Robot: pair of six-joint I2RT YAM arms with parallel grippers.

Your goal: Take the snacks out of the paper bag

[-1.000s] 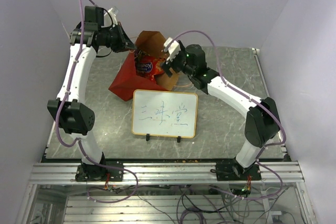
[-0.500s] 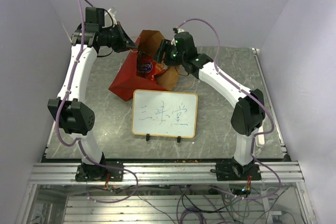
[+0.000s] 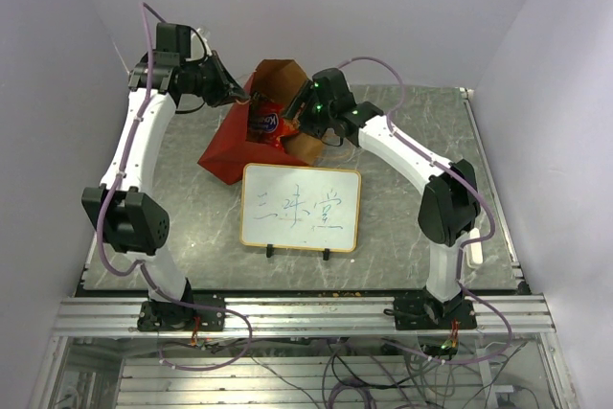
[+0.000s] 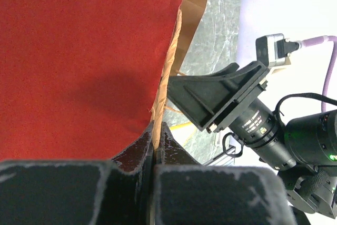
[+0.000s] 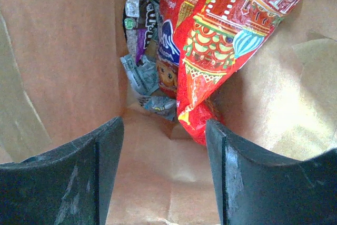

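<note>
**A:** What does the chip bag look like?

**B:** The chip bag (image 5: 221,40) is red crinkled foil printed with domes, a balloon and a round blue logo. It fills the upper right of the right wrist view, inside the paper bag (image 3: 230,146), with one corner pointing down towards the bottom fold.

**A:** And the other snacks?

**B:** The small packets (image 5: 138,75) are wedged beside it at the upper centre: purple at the top, a dark and white one below, then crumpled silver ones. I count at least 4, but they overlap too much for an exact number.

**A:** How many of the rest?

**B:** 1 chip bag, 1 paper bag, 1 whiteboard (image 3: 301,208), 2 arms. The paper bag is red outside and brown kraft inside. It sits at the upper centre of the top view on the grey marbled table (image 3: 412,227), above the whiteboard, with its mouth open.

**A:** The hands?

**B:** The left hand (image 4: 155,146) has its 2 fingers (image 4: 131,151) pressed together on the bag's handle, with the twisted cord pinched between them. The right hand (image 5: 162,127) sits in the bag's mouth with its 2 fingers spread wide, holding nothing. The chip bag's lower corner is just above the gap between them.
</note>
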